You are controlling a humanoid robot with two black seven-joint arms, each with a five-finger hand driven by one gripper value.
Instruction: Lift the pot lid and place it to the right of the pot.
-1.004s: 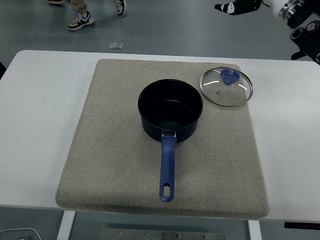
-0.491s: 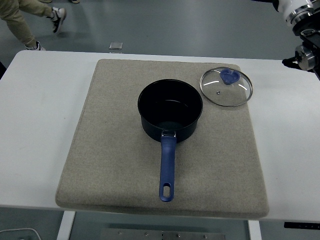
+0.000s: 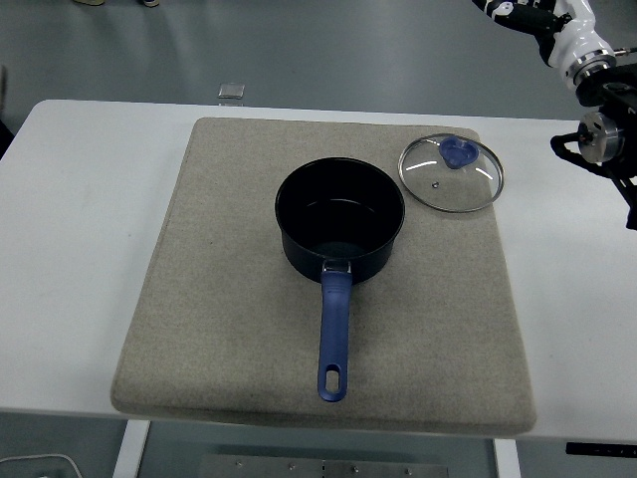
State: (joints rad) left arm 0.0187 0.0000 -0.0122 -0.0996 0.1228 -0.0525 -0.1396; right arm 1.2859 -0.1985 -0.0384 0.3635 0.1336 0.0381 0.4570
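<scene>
While the right arm shows only at the upper right edge, its hand cannot be made out, so its fingers cannot be judged. Round glass pot lid, metal-rimmed with blue knob, lies flat on a grey felt-like mat, right of the dark pot with blue handle, on the white table.

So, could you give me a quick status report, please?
Right arm at the table's right edge, holding nothing. Glass lid flat on the mat, right of the open pot. Nothing in the way.
</scene>
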